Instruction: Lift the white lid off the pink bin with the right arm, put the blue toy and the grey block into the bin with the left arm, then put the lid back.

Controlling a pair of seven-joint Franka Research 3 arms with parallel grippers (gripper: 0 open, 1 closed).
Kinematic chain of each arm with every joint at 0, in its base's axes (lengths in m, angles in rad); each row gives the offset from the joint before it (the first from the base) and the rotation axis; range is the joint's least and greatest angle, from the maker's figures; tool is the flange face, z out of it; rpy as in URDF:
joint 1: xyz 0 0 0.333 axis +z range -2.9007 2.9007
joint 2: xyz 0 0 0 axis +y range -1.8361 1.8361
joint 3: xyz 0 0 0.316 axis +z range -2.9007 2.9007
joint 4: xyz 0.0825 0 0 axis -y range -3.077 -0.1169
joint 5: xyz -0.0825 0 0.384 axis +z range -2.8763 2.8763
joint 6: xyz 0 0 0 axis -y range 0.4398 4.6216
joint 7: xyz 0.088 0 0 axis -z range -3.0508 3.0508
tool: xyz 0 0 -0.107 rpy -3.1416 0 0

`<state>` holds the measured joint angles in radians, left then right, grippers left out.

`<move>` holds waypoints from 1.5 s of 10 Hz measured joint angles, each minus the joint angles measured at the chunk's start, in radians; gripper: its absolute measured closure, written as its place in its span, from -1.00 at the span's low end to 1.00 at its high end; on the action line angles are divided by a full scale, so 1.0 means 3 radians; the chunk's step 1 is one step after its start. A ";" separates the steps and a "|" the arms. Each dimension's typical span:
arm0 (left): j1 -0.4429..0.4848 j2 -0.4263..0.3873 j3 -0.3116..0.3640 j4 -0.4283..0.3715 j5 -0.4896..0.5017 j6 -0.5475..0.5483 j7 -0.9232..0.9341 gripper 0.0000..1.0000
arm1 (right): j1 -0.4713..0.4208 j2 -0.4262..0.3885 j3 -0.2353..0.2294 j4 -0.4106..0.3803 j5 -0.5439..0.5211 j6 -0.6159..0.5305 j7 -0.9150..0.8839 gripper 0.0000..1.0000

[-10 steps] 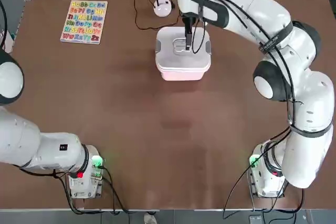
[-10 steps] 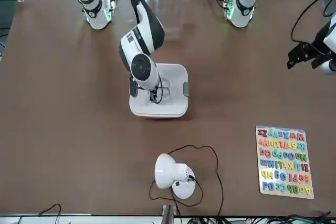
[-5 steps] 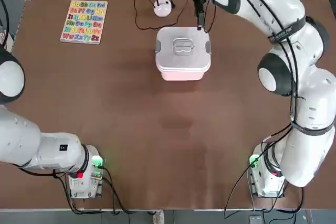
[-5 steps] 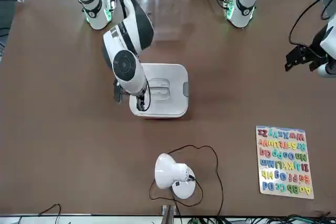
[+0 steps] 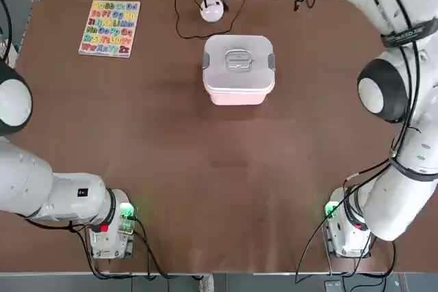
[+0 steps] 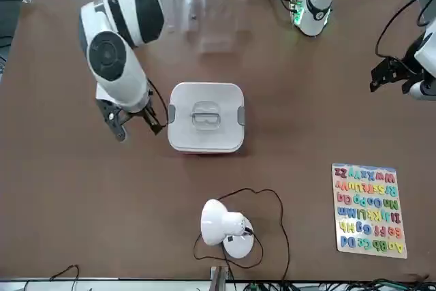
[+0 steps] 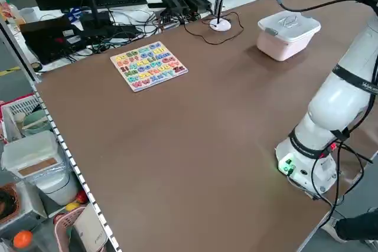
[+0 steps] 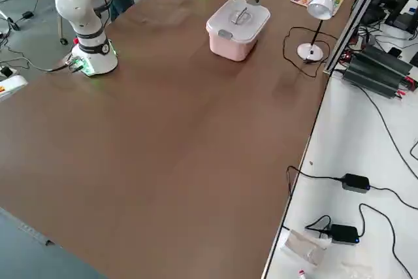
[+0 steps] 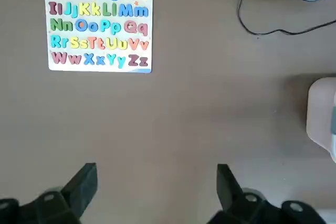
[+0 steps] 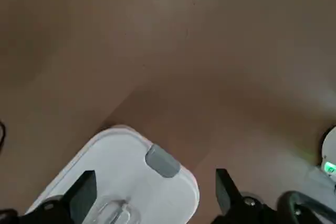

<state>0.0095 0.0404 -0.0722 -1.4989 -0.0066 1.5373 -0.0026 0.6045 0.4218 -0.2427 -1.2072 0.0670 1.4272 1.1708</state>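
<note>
Lid on, toy and block unseen: task looks finished

Top view: the white lid (image 5: 222,81) sits on the pink bin (image 5: 238,99).
Front view: the empty right gripper (image 6: 141,131) hangs beside the bin, spread.
Left wrist view: the left gripper (image 9: 157,177), parked away from the bin, is spread and empty.
Side views: neither blue toy nor grey block shows around the bin; presumably both are inside, nothing left.

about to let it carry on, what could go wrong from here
The white lid is on the pink bin, so if this is the finish, it may hide a missing toy or block; neither shows outside. The right end effector hangs open close beside the bin and could knock it if it swings back low.
</note>
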 joint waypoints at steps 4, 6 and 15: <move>-0.0003 0.0000 -0.0014 0.0004 0.0000 0.0002 -0.0008 -1.00 | -0.0753 -0.0286 -0.0013 0.0002 -0.0104 -0.0308 -0.1941 -1.00; 0.0013 -0.0001 -0.0012 0.0023 0.0000 0.0005 -0.0008 -1.00 | -0.1107 -0.0411 -0.0015 0.0001 -0.0116 -0.0425 -0.2735 -1.00; 0.0031 -0.0002 0.0000 0.0037 0.0000 0.0013 -0.0081 -1.00 | -0.1569 -0.0749 -0.0004 -0.0093 -0.0142 -0.0590 -0.3757 -1.00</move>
<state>0.0188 0.0399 -0.0722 -1.4878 -0.0065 1.5413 -0.0269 0.1337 0.1971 -0.2439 -1.2350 0.0246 1.2502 0.0437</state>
